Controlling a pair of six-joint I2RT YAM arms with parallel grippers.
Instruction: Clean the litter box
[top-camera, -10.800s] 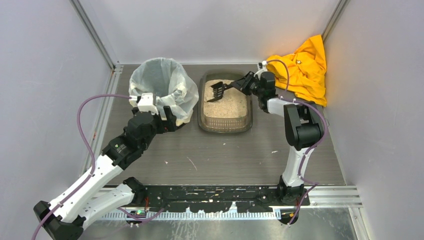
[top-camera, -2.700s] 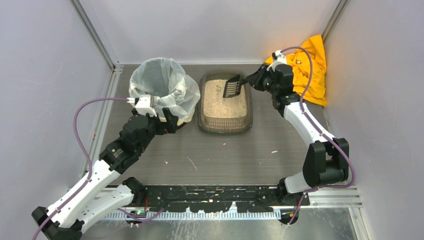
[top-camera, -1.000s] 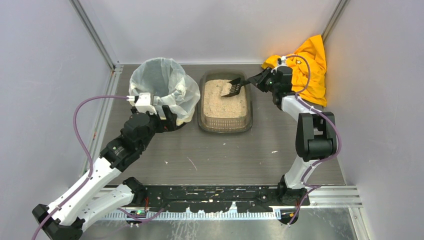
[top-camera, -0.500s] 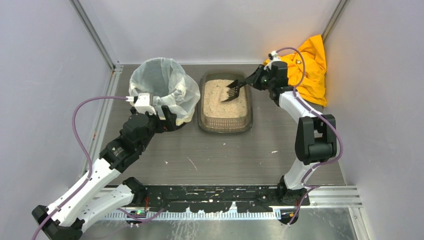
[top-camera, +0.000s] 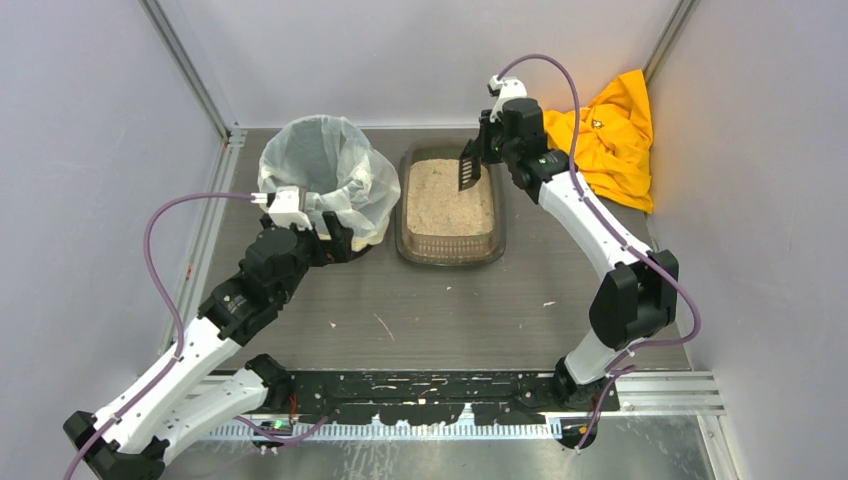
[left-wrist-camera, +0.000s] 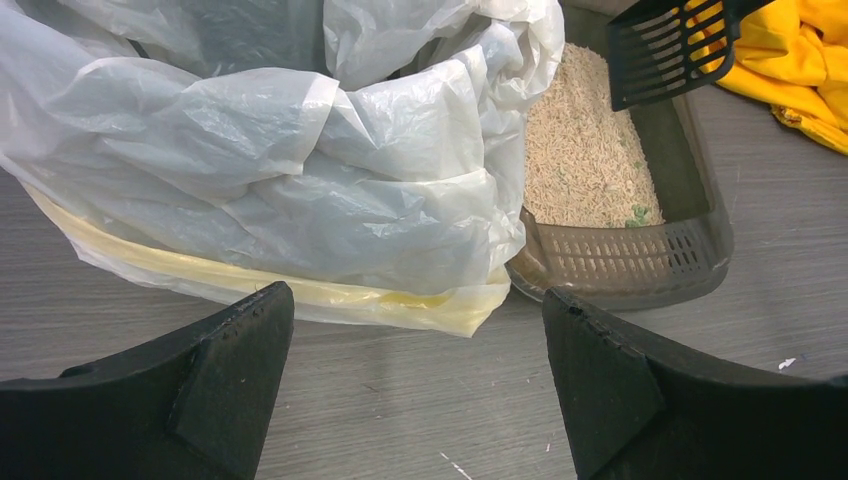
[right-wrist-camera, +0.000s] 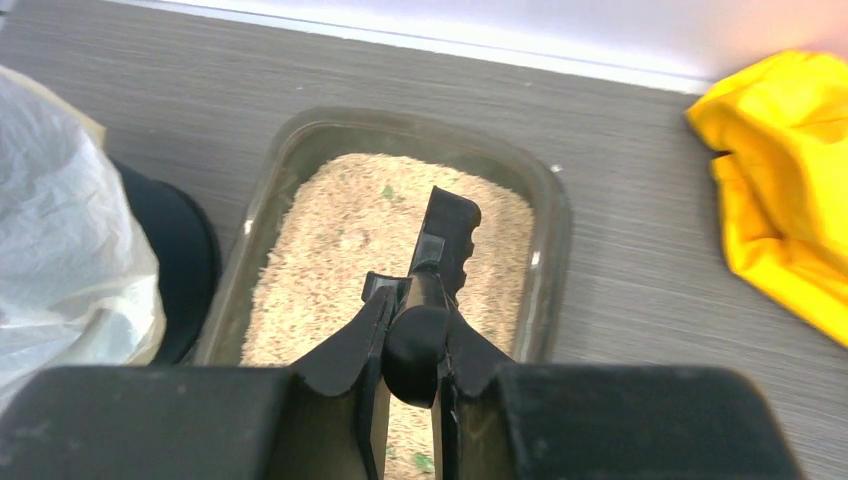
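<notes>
The litter box (top-camera: 403, 215) is a brown-grey tray of beige granules in the middle back of the table; it also shows in the left wrist view (left-wrist-camera: 700, 210) and the right wrist view (right-wrist-camera: 300, 140). A few green bits lie in the granules (left-wrist-camera: 636, 214). My right gripper (top-camera: 490, 150) is shut on the handle of the black slotted scoop (top-camera: 468, 172), held above the box's far right part, blade hanging down (right-wrist-camera: 445, 235). My left gripper (left-wrist-camera: 415, 380) is open and empty, raised by the near rim of the bin (top-camera: 320, 180).
The round bin with a white bag liner (left-wrist-camera: 300, 150) stands left of the litter box. A yellow cloth (top-camera: 610, 135) lies in the back right corner. Grey walls close the table on three sides. Small crumbs lie on the table (top-camera: 383, 326).
My right arm has risen and moved a little back, lifting the scoop out of the granules so that it hangs blade down above the box. The left arm has not moved.
</notes>
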